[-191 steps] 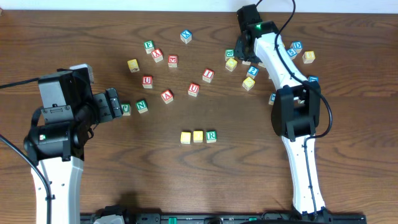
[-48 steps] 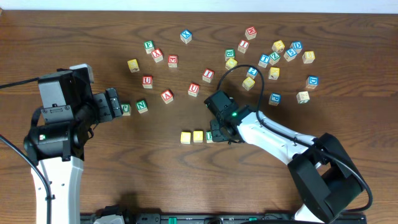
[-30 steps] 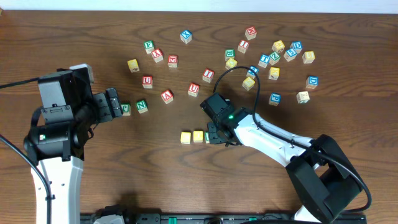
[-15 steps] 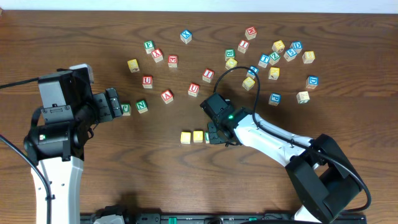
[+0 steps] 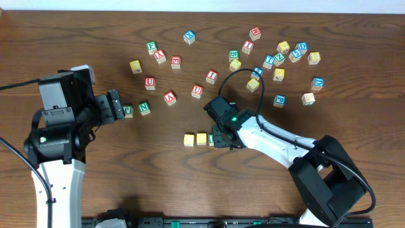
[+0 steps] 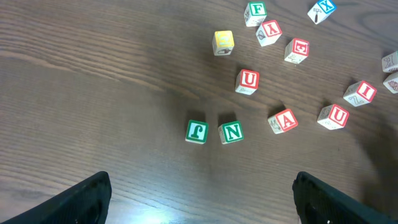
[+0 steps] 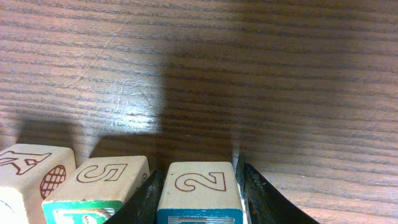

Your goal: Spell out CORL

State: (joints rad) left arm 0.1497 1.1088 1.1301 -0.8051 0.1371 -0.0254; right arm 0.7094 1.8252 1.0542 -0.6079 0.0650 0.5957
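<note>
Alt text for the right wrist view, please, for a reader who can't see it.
A blue-edged wooden block sits at the bottom of the frame between two dark fingers that flank it closely. A green-edged block and a third block line up beside it, further left in the frame, on the wooden table.
</note>
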